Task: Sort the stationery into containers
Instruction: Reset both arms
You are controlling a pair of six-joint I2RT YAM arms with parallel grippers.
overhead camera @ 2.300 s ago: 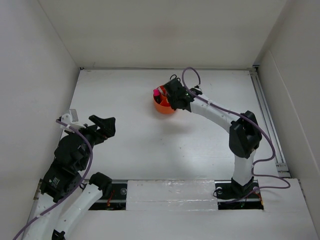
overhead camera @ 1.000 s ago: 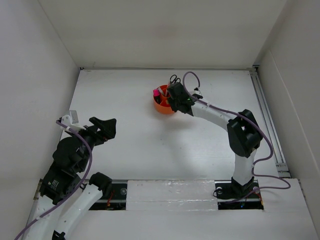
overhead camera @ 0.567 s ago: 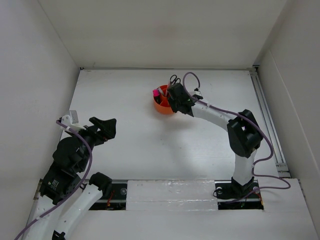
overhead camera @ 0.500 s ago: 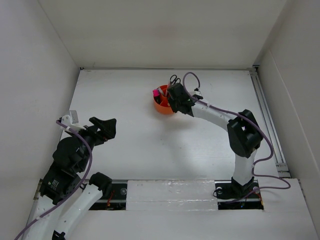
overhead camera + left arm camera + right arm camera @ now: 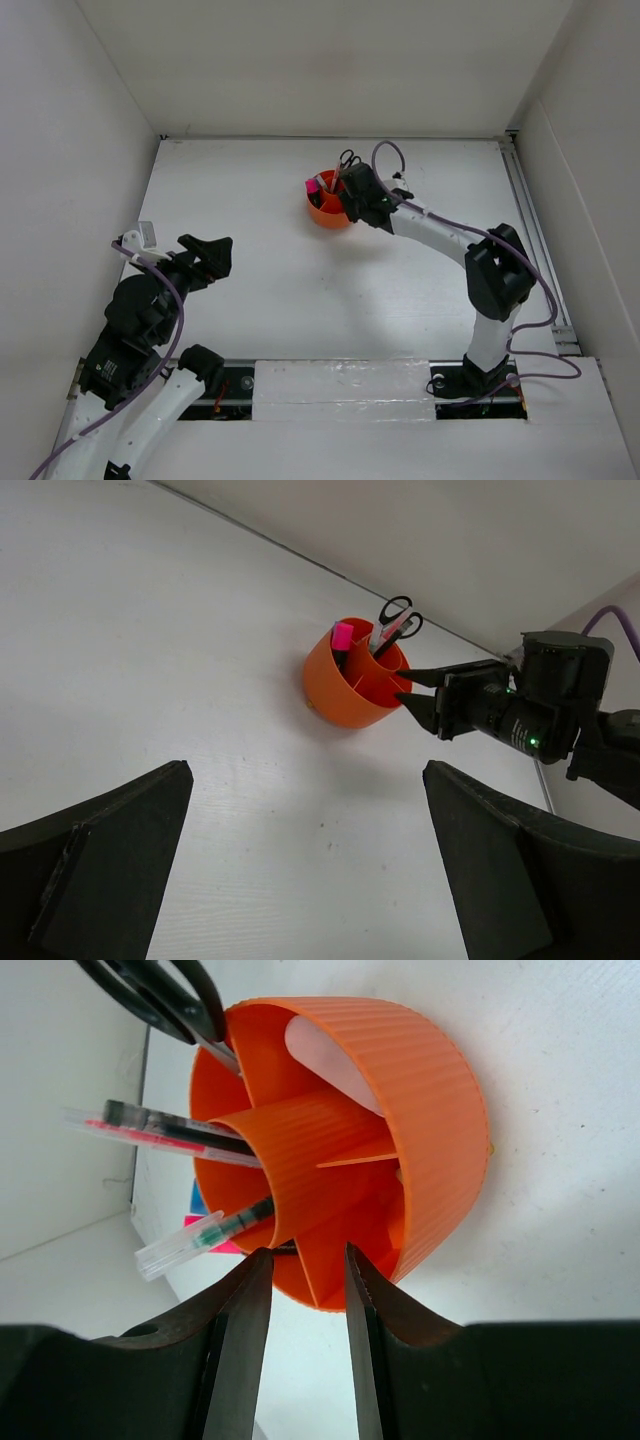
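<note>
The round orange organiser (image 5: 324, 213) stands at the back middle of the table. It holds black-handled scissors (image 5: 397, 610), a pink-capped highlighter (image 5: 342, 637), a blue-capped highlighter (image 5: 197, 1198), a dark pen beside a thin red pencil (image 5: 165, 1123), a pen with a clear end (image 5: 200, 1235) and a pale eraser (image 5: 325, 1055). My right gripper (image 5: 305, 1252) is open and empty, with its fingertips just off the organiser's (image 5: 440, 1130) right rim; it also shows in the left wrist view (image 5: 403, 685). My left gripper (image 5: 305, 770) is open and empty, far away at the near left.
White walls close in the table on the left, back and right. A metal rail (image 5: 535, 235) runs along the table's right edge. The right arm's purple cable (image 5: 385, 150) loops above the organiser.
The right gripper has moved very slightly to the right. The left arm has not moved.
</note>
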